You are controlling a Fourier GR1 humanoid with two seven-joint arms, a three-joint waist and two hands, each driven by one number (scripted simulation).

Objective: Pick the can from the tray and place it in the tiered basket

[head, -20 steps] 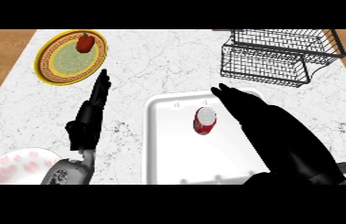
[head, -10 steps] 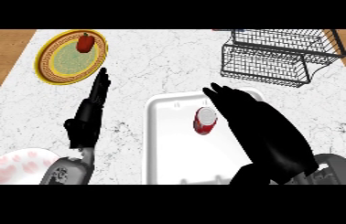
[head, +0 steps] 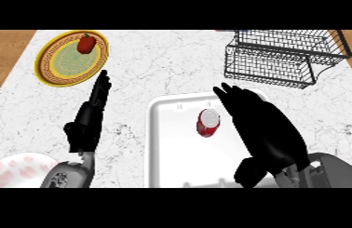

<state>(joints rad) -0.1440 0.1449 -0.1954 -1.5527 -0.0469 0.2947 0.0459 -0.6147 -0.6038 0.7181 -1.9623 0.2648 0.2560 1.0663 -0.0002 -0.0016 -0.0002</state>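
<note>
A red can (head: 207, 123) with a pale lid lies in the white tray (head: 170, 149) at the lower middle. My right hand (head: 265, 129) hovers over the tray's right side, just right of the can, fingers stretched forward and relaxed, holding nothing. Whether it touches the can I cannot tell. The black wire tiered basket (head: 282, 57) stands at the upper right, apart from the hand. My left hand (head: 90, 114) rests open at the left, fingers pointing up the counter.
A yellow-rimmed green plate (head: 60, 60) with a red pepper (head: 86, 43) on it sits at the upper left. A white dish with pink spots (head: 22, 169) shows at the lower left corner. The counter's wooden edge runs along the far left.
My right hand has shifted slightly left and forward, closer to the can. The can, tray and left hand have not moved.
</note>
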